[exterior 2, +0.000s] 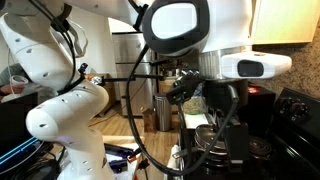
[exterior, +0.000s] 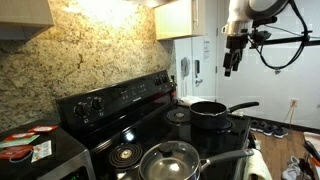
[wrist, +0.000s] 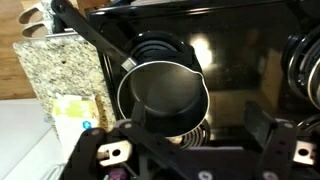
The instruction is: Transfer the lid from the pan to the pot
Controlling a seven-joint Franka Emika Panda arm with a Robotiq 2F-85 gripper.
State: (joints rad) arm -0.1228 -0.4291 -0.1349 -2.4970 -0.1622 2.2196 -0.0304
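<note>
Glass lid (exterior: 170, 158) rests on the pan (exterior: 222, 158) at lower centre, with the black pot (exterior: 210, 115) uncovered just behind. At upper right, the jaws hang open, well clear of both. The approach looks unstarted; next comes a descent over the black pot.

Glossy black stovetop (exterior: 143, 128), matt black pot (exterior: 210, 117)

— Where do the outside cameras stand?
— In an exterior view, raised beside the stove (exterior: 120, 110), facing the wall (exterior: 70, 60). In an exterior view, close behind the arm (exterior 2: 70, 100), stove at the right edge.
— The wrist?
— Looking down, close over the pot (wrist: 160, 95); all share the stove.
</note>
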